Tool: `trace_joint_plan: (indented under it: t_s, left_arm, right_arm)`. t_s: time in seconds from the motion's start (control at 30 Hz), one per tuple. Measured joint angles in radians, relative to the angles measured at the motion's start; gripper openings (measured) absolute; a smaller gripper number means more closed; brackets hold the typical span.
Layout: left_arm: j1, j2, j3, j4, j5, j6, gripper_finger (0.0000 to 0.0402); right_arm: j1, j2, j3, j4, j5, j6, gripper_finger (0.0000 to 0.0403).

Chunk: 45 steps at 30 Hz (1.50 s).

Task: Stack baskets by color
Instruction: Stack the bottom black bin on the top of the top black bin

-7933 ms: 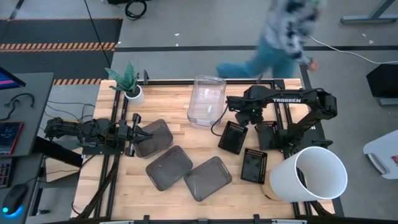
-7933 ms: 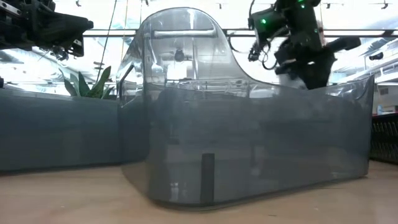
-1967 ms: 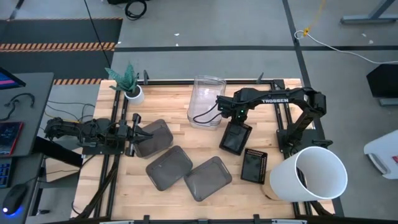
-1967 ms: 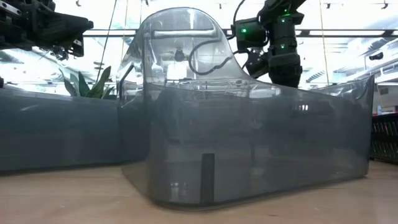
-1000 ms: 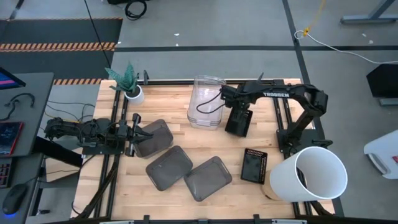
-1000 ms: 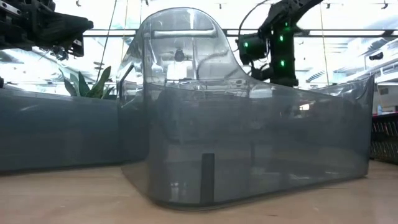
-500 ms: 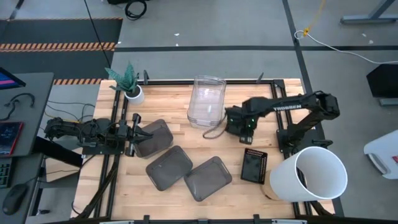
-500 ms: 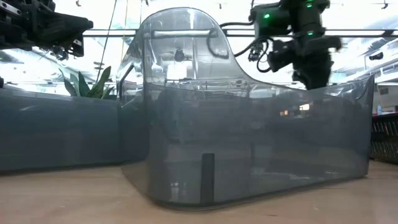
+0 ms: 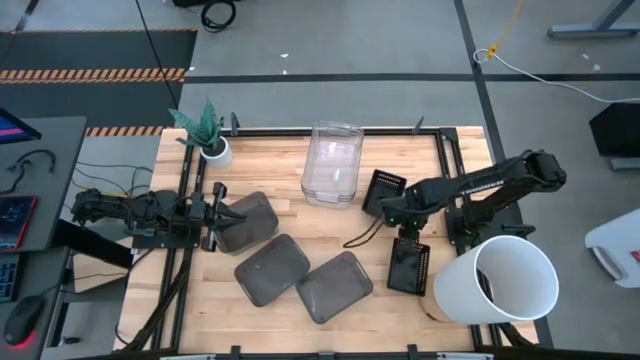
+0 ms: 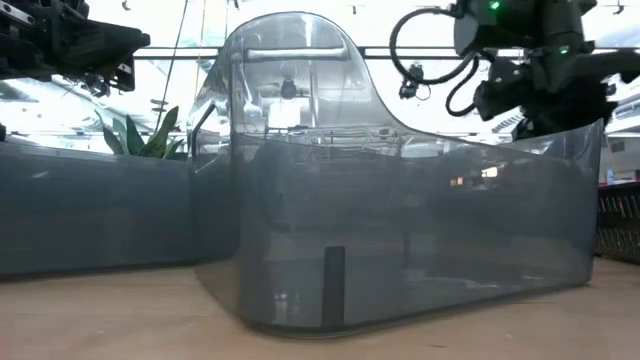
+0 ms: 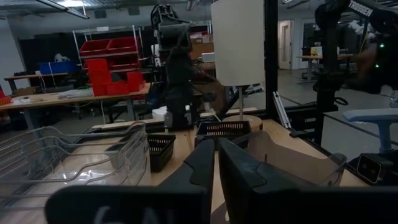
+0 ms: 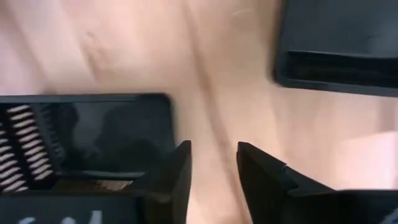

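Observation:
A black perforated basket [image 9: 386, 189] rests on the table beside the clear baskets [image 9: 333, 163]. Another black basket [image 9: 408, 265] lies nearer the front edge. Three smoky dark grey baskets [image 9: 272, 268] lie side by side on the left half. My right gripper [image 9: 392, 222] points down between the two black baskets. It is open [image 12: 213, 162], with only bare wood between its fingers and a black basket [image 12: 87, 134] beside it. My left gripper [image 9: 216, 212] waits at the left, shut [image 11: 216, 165], raised by the nearest grey basket [image 9: 248, 220].
A large white lamp stands upright at the front right corner. A small potted plant [image 9: 210, 140] stands at the back left. Black frame rails [image 9: 185, 250] run along the table's left and right sides. Bare wood shows between the grey and black baskets.
My right gripper has swung away from the black basket beside the clear baskets, toward the table's near edge and the other black basket, sinking a little and turning at the wrist. The black basket by the clear ones has moved a little toward the far edge.

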Motion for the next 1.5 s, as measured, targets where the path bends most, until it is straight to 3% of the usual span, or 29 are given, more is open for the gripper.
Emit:
trace_joint_plan:
  t_s: [0.27,0.57,0.77,1.3,1.5]
  left_arm:
    - [0.0,0.0,0.0,0.0,0.0,0.0,0.003]
    - [0.0,0.0,0.0,0.0,0.0,0.0,0.0035]
    - [0.0,0.0,0.0,0.0,0.0,0.0,0.0029]
    - [0.0,0.0,0.0,0.0,0.0,0.0,0.0028]
    - [0.0,0.0,0.0,0.0,0.0,0.0,0.0028]
  right_arm:
    - [0.084,-0.003,-0.029,0.058,0.001,0.069,0.02]
    - [0.14,-0.003,-0.134,0.18,0.03,0.122,0.0196]
    - [0.144,-0.003,-0.183,0.202,0.029,0.177,0.0162]
    - [0.153,-0.002,-0.202,0.211,0.011,0.193,0.0013]
    - [0.152,-0.002,-0.202,0.212,-0.008,0.193,0.0013]
